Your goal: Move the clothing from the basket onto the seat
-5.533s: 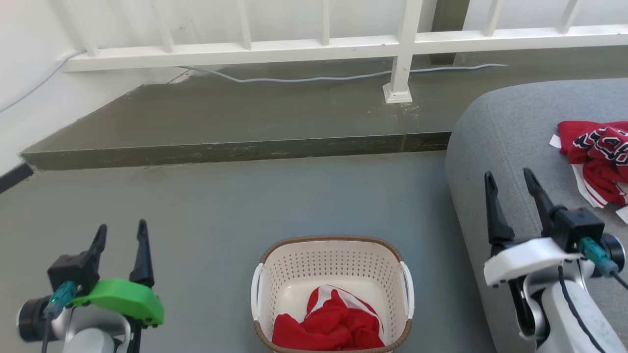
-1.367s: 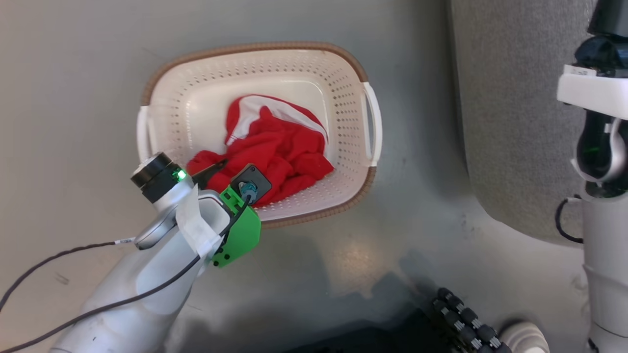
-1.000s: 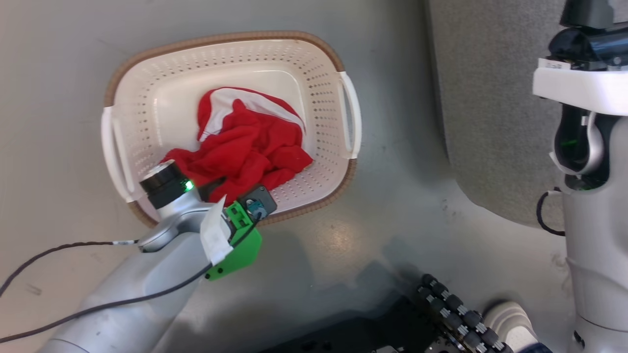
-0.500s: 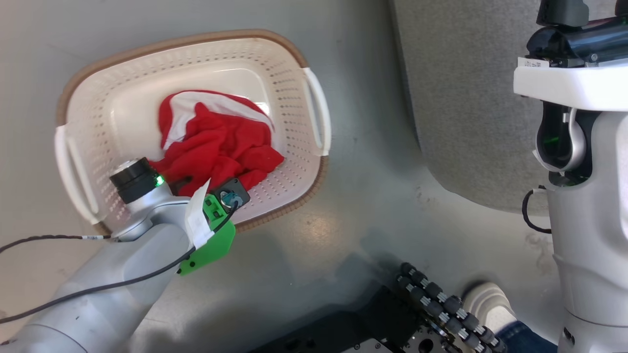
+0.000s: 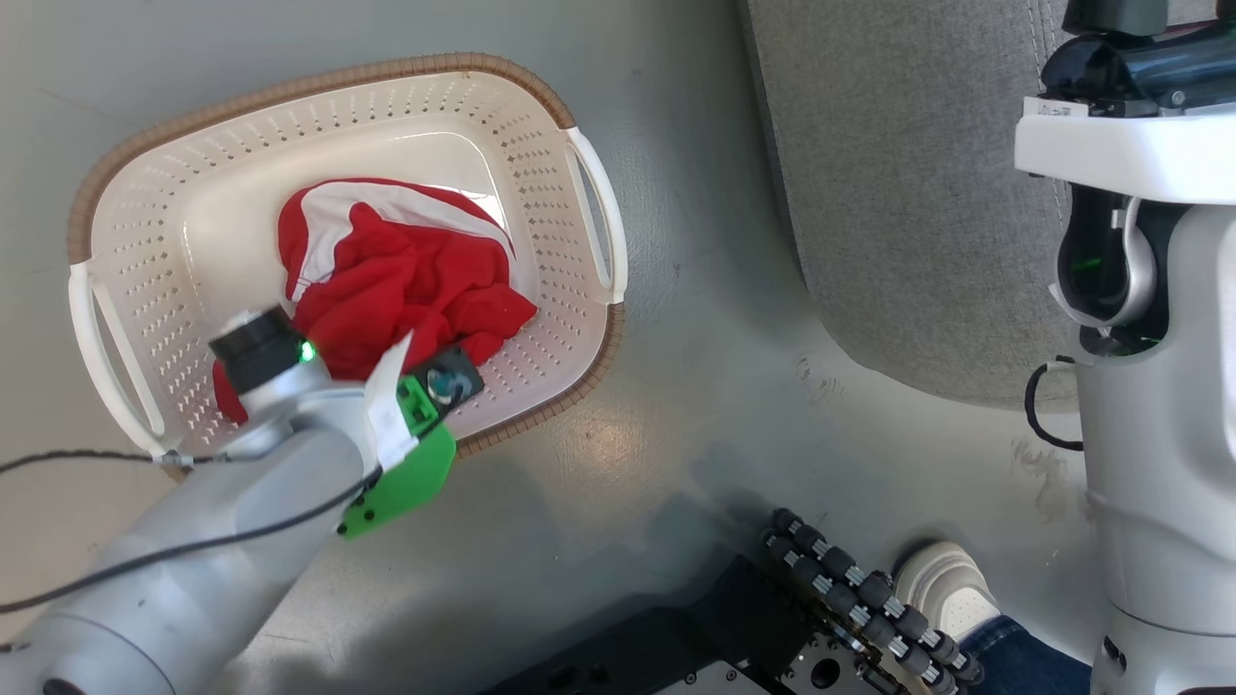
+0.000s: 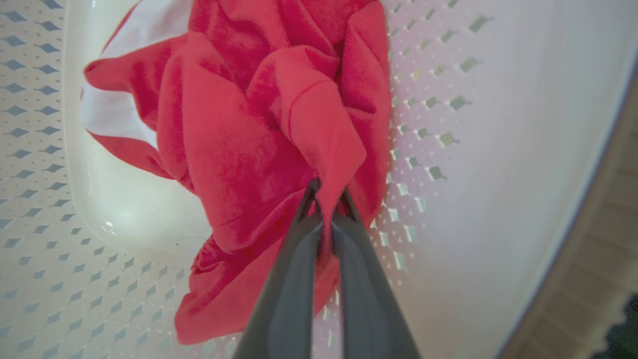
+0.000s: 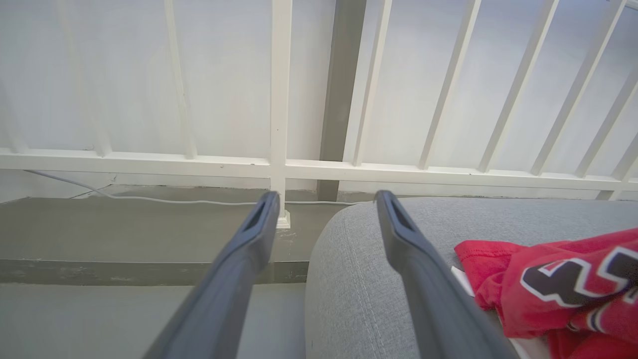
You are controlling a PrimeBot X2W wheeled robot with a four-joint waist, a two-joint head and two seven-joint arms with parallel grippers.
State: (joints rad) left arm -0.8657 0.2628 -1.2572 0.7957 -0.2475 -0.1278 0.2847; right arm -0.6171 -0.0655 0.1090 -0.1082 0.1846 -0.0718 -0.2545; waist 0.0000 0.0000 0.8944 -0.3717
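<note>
The white perforated basket (image 5: 319, 82) with a brown rim stands on the grey floor. A crumpled piece of red clothing with white trim (image 5: 406, 270) lies inside it. My left arm's wrist (image 5: 425, 396) reaches down over the basket's near side. In the left wrist view my left gripper (image 6: 326, 197) is shut, pinching a raised fold of that red clothing (image 6: 239, 134) inside the basket. My right gripper (image 7: 326, 199) is open and holds nothing, hovering by the edge of the grey seat (image 7: 359, 259). A second red garment with black-and-white lettering (image 7: 563, 284) lies on the seat.
The seat (image 5: 898, 193) rises right of the basket, and my right arm (image 5: 1149, 386) stands upright in front of it. A person's white shoe (image 5: 941, 589) and my dark base (image 5: 772, 637) are at the bottom. A white railing (image 7: 279, 99) and a step lie beyond.
My left gripper has shut on a fold of the red clothing in the basket. The head camera has shifted, sliding the whole scene leftward. The right gripper stays open.
</note>
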